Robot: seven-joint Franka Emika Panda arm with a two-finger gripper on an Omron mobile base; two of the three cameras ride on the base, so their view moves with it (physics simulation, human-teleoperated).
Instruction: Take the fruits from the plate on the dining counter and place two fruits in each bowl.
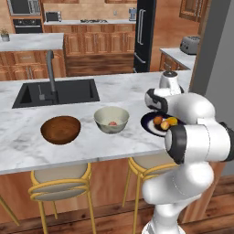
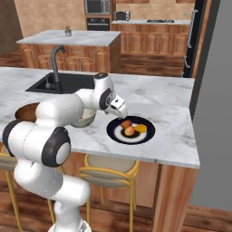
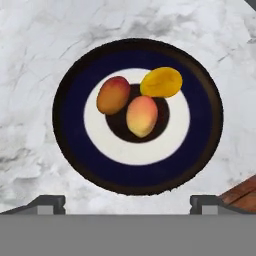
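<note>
Jaws: spread wide and empty; in the hand view their two dark tips [image 3: 128, 202] stand at the bottom edge, well apart from each other, with nothing between them.
Bearing of fruit from jaws: straight ahead along the line of sight, centred between the tips; the hand hangs over the plate [image 3: 70, 140] and looks down on it.
Nearest fruit: the orange-pink fruit [image 3: 142, 116], at the plate's middle; its long axis runs towards and away from the tips, so its narrow width lies across the gap.
Neighbours: a reddish fruit [image 3: 113, 95] touches it on one side, and a yellow fruit [image 3: 161, 82] lies just beyond it, long axis crosswise.
Arm pose: folded, elbow high, wrist bent so the hand points down at the plate from above [image 2: 118, 108].
Desk: white-grey marble [image 1: 27, 146]; the plate sits near its right end.
Bowls: the cream bowl [image 1: 111, 119] holds one reddish fruit [image 1: 112, 123]; the wooden bowl [image 1: 60, 130] beside it looks empty.
Judged step: descend on the central fruit.
</note>
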